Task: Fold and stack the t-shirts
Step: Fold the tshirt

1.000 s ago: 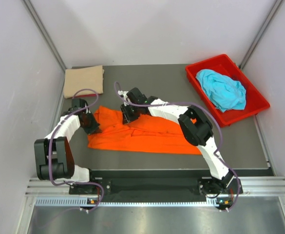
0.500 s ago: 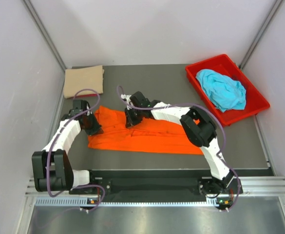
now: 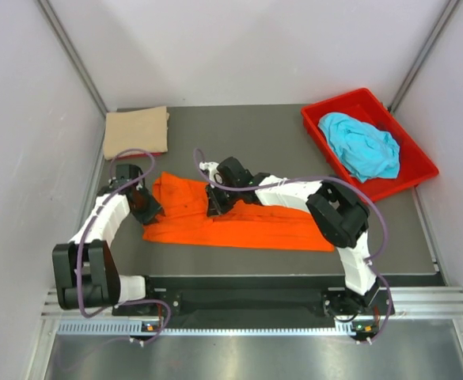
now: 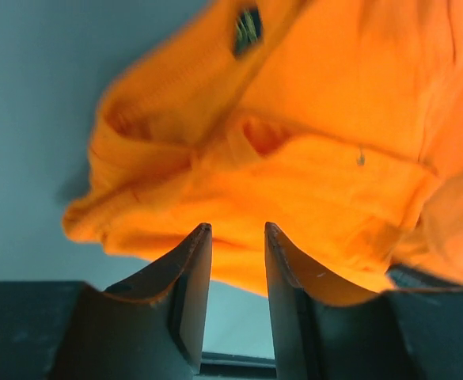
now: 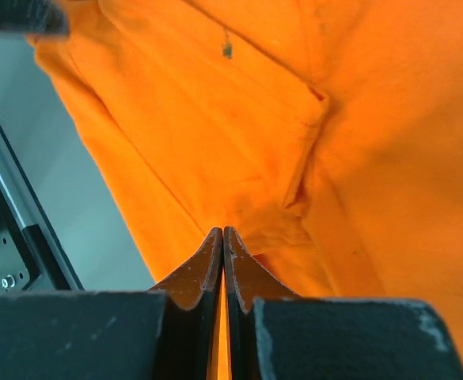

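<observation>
The bright orange t-shirt [image 3: 247, 226] lies stretched across the middle of the table, partly doubled over. It also fills the left wrist view [image 4: 318, 182] and the right wrist view [image 5: 215, 119]. My right gripper [image 3: 214, 207] [image 5: 223, 231] is shut on a fold of it near its left half. My left gripper [image 3: 148, 210] [image 4: 237, 228] is open at the shirt's left end, its tips just over the cloth's edge. The tan t-shirt [image 3: 136, 131] lies folded at the far left. The turquoise t-shirt [image 3: 362, 146] is bunched in the red bin [image 3: 314, 134].
The red bin stands at the far right corner. Grey walls close in both sides and the back. A black and metal rail [image 3: 255, 297] runs along the near edge, and its end shows in the right wrist view [image 5: 17, 222].
My right gripper has moved toward the near edge, while the orange shirt's far edge has stayed about where it was. My left gripper has shifted slightly nearer at the shirt's left end.
</observation>
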Available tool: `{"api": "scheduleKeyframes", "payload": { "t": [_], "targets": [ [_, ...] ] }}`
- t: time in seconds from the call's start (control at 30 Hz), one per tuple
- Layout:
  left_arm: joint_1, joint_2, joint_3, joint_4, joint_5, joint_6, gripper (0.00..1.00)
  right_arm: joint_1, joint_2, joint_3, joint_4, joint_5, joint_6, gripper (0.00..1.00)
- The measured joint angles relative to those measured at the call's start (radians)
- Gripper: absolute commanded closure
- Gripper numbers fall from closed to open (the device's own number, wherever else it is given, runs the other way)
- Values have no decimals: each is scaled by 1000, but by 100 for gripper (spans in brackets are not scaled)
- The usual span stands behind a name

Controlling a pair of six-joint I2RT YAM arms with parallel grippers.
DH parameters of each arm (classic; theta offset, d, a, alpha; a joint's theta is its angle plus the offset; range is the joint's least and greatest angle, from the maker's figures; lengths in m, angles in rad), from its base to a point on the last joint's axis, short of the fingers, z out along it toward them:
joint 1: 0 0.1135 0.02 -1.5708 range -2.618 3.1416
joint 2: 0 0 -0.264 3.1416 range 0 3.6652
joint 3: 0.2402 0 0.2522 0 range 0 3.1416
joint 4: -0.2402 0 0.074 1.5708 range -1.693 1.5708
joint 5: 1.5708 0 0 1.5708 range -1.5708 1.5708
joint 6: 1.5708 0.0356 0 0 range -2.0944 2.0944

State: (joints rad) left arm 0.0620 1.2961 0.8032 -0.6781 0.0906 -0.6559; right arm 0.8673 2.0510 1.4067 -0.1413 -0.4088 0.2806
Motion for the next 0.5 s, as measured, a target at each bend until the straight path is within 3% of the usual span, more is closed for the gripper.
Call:
{"api": "scheduleKeyframes", "payload": {
  "t": [0.13,0.5],
  "targets": [
    [54,90,63,27,12,35,65,7,-3,0,-2,20,5,89],
    [69,236,111,104,48,106,57,7,-76,0,-5,69,11,82]
  ]
}}
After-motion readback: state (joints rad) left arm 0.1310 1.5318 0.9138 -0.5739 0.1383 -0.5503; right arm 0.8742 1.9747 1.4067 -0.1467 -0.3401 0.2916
